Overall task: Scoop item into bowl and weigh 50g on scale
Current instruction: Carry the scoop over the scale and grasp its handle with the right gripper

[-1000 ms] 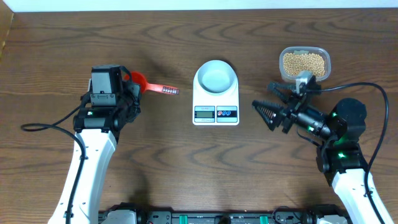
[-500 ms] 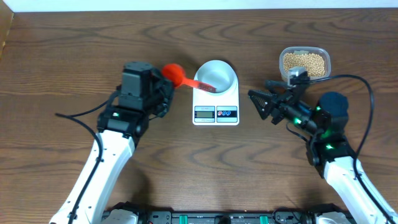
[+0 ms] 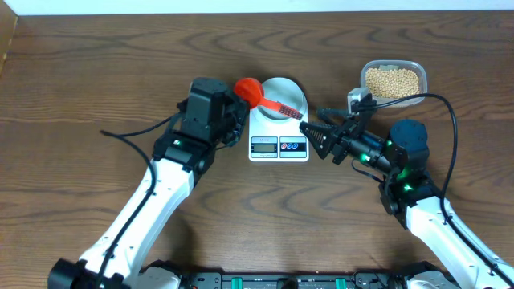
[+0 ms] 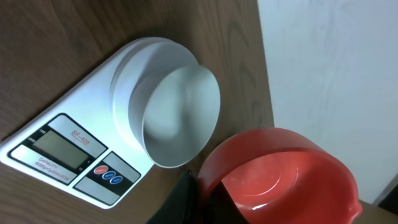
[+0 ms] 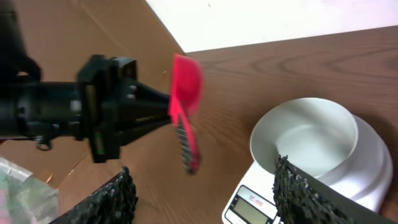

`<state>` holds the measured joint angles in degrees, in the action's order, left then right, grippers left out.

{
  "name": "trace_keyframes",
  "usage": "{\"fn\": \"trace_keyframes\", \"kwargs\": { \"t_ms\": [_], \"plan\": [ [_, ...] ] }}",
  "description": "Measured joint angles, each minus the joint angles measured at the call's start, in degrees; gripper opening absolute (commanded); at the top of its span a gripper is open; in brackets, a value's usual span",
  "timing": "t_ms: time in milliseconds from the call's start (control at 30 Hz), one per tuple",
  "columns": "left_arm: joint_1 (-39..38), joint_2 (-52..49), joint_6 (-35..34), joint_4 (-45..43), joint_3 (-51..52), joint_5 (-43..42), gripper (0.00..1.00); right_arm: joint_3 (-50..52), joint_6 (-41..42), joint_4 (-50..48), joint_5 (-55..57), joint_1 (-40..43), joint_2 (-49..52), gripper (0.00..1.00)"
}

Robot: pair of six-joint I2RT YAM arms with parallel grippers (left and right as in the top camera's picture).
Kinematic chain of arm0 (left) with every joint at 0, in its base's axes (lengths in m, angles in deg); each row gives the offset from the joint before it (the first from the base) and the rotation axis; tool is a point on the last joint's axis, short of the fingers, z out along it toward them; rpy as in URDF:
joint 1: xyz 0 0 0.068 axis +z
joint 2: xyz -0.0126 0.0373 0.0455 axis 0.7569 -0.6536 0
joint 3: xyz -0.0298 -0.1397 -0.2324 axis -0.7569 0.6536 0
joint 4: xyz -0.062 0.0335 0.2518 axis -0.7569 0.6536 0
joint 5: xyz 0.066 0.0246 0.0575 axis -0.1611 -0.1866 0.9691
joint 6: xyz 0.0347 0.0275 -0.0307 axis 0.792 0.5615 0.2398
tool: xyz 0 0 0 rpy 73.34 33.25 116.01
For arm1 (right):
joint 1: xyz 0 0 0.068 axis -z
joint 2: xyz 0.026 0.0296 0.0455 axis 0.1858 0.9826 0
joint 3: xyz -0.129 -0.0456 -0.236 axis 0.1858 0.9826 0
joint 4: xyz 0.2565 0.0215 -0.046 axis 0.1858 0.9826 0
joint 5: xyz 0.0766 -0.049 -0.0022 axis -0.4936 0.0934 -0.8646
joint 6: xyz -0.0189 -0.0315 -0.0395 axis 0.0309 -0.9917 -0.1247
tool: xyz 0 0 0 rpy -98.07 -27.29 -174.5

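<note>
Overhead | glossy red scoop (image 3: 249, 91) over round white bowl (image 3: 283, 87) | flat scale (image 3: 279, 147)

text log | scale (image 4: 68, 106) face: "SF-400" beside LCD (image 4: 59, 148); small "CAPACITY" line at other side; remainder too small to read

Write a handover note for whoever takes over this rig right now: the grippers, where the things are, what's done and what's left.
Left gripper: shut on the red plastic scoop, which is empty and held at the bowl's left rim, handle reaching over the bowl.
Right gripper: open and empty, by the scale's right edge, pointing toward the scoop handle.
Small round white bowl: empty, sitting on the flat white digital scale.
Tan-yellow beans: all in the clear plastic tub, at the far right of the table.
Done: scoop in hand, bowl on scale.
Left: scoop beans into the bowl up to 50 g.
</note>
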<state>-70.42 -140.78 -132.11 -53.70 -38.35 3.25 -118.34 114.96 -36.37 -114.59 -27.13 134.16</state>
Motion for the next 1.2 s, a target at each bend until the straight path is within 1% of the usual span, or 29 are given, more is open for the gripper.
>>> {"fn": "trace_keyframes", "kwargs": {
  "t_ms": [167,300,433,933,1200],
  "plan": [
    [-0.04,-2.21,-1.14,-2.29,0.02,-0.9,0.07,0.0,0.2,-0.07,0.0,-0.37,0.0,0.61],
    [-0.66,-2.99,-1.36,-4.35,0.02,-2.01,0.07,0.0,0.31,-0.09,0.0,-0.55,0.0,0.57],
    [-2.19,-3.06,-1.36,-4.7,0.02,-2.58,0.07,0.0,0.37,-0.09,0.02,-0.55,0.0,0.54],
    [-6.12,-3.06,-1.36,-5.55,0.02,-3.06,0.07,0.0,1.31,-0.13,0.0,-0.55,0.0,0.33],
    [-7.04,-3.06,-1.36,-6.01,0.02,-3.63,0.08,0.0,1.46,-0.13,0.02,-0.55,0.0,0.31]
  ]
}}
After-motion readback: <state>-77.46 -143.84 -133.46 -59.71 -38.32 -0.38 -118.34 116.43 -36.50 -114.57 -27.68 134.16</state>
